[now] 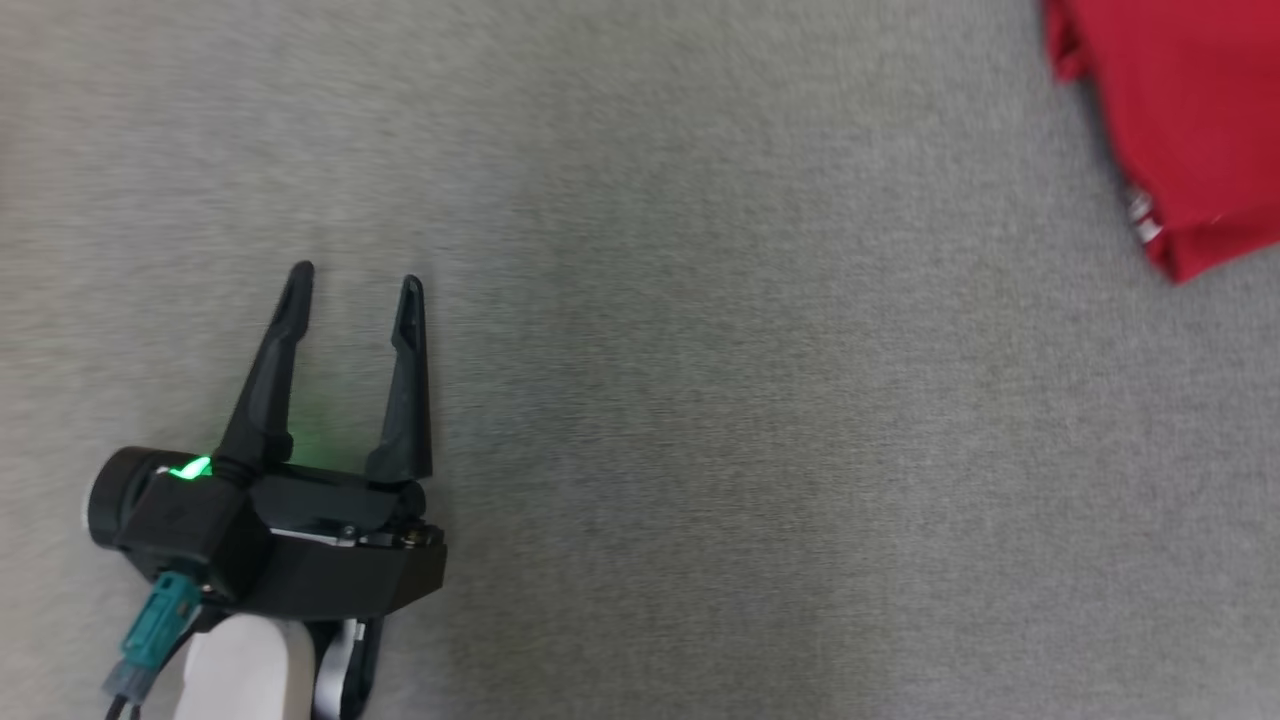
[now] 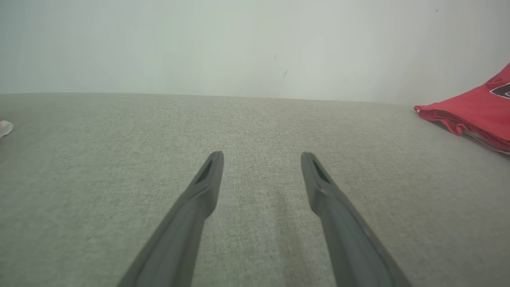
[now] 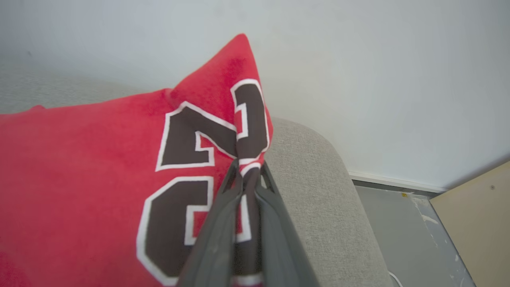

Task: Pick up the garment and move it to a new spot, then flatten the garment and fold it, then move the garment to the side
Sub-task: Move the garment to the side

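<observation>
- Well, left gripper (image 1: 355,280): two long dark fingers spread wide, nothing btwn them, over the pale grey woven fabric surface (image 1: 720,420). Whether the tips touch it, can't tell.
- Behind those jaws: a green light (image 1: 190,467) glows on the black gripper body, w/ a teal plug (image 1: 160,615) and a white rounded forearm (image 1: 245,670) further back.
- Red jersey garment w/ dark, white-edged numerals (image 3: 79,159): in head view it lies well apart from the left jaws, ahead of the tips and far off to their right, partly cut by the frame. Pic is a bit blurred.
- Left wrist view: garment sits far right of the open jaws, beyond the tips, resting on the grey surface near its far edge, w/ a plain pale wall (image 2: 199,40) behind.
- Small whitish scrap (image 2: 4,128) far left of the open jaws, on the surface; too small to id.
- Right gripper (image 3: 249,169): jaws narrow, pinched on a fold of the garment, numeral cloth trapped btwn the fingers, tips nearly meeting.
- From that pinch the cloth rises to a peak beyond the tips and spreads out to the left of the jaws.
- Right of the clamped jaws: rounded end of the grey surface, then a grey floor (image 3: 398,227), a white skirting strip (image 3: 394,181) and a tan panel (image 3: 474,223).
</observation>
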### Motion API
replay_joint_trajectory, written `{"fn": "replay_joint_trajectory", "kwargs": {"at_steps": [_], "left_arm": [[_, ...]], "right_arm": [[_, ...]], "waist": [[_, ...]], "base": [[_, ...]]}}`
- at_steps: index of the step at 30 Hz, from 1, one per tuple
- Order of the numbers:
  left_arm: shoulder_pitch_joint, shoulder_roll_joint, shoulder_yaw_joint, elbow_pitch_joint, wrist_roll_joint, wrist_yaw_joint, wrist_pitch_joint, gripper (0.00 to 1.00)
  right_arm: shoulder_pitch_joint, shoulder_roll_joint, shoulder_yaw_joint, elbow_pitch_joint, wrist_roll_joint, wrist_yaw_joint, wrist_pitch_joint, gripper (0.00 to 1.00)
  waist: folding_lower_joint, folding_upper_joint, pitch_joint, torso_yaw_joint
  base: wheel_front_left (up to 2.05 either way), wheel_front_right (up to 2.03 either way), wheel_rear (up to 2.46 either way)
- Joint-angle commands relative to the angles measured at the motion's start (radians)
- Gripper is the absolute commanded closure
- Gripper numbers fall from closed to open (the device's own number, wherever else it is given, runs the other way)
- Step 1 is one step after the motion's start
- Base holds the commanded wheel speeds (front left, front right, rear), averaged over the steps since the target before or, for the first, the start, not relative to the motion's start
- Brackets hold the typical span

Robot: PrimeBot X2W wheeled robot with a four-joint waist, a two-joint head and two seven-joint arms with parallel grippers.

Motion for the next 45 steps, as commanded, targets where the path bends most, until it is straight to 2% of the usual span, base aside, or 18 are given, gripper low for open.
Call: {"fn": "replay_joint_trajectory", "kwargs": {"at_steps": [1,8,15,20,21,22,23,29,34,42,45], "left_arm": [[-0.004,0.006,0.010,-0.015,0.009,-0.005,0.000,0.00],[0.028,0.014,0.028,-0.051,0.035,-0.013,0.000,0.00],[0.037,0.011,0.020,-0.059,0.049,-0.022,0.003,0.00],[0.026,0.010,0.016,-0.050,0.045,-0.028,0.005,0.00],[0.026,0.009,0.016,-0.047,0.045,-0.028,0.005,0.00],[0.025,0.009,0.015,-0.043,0.044,-0.028,0.005,0.00],[0.026,0.008,0.014,-0.041,0.042,-0.029,0.005,0.00],[0.039,0.006,0.032,-0.038,0.026,-0.023,0.004,0.00],[0.074,0.004,0.044,-0.011,0.003,-0.020,0.003,0.00],[0.148,0.001,0.081,0.020,-0.031,-0.010,0.000,0.00],[0.201,0.000,0.104,0.026,-0.038,-0.006,0.000,0.00]], "right_arm": [[-0.019,-0.024,-0.004,-0.012,0.010,-0.003,0.004,1.00],[-0.054,-0.092,-0.012,-0.030,0.025,-0.003,0.030,1.00],[-0.097,-0.161,-0.002,-0.029,0.035,-0.003,0.055,1.00],[-0.147,-0.164,0.024,-0.001,0.025,-0.003,0.056,1.00],[-0.158,-0.165,0.027,0.007,0.015,-0.003,0.054,0.81],[-0.168,-0.165,0.029,0.016,0.005,-0.003,0.043,0.35],[-0.178,-0.162,0.029,0.027,-0.007,-0.003,0.034,0.00],[-0.204,-0.131,0.035,0.068,-0.055,-0.003,-0.023,0.00],[-0.172,-0.084,0.048,0.079,-0.069,-0.003,-0.090,0.00],[-0.064,0.034,0.053,0.019,-0.068,-0.003,-0.195,0.00],[0.035,0.108,0.026,-0.041,-0.092,-0.003,-0.212,0.00]], "waist": [[-0.0005,-0.0003,0.088,-0.087],[-0.0005,-0.0003,0.105,-0.126],[-0.0005,-0.0003,0.116,-0.130],[-0.0005,-0.0003,0.124,-0.124],[-0.0005,-0.0003,0.123,-0.122],[-0.0005,-0.0003,0.122,-0.118],[-0.0005,-0.0003,0.119,-0.114],[-0.0005,-0.0003,0.072,-0.104],[-0.0005,-0.0003,-0.014,-0.094],[-0.0005,-0.0003,-0.198,-0.079],[-0.0005,-0.0003,-0.278,-0.075]], "base": [[0.00,0.00,0.00],[0.00,0.00,0.00],[0.00,0.00,0.00],[0.00,0.00,0.00],[0.00,0.00,0.00],[0.00,0.00,0.00],[0.00,0.00,0.00],[0.00,0.00,0.00],[0.00,0.00,0.00],[0.00,0.00,0.00],[0.00,0.00,0.00]]}}
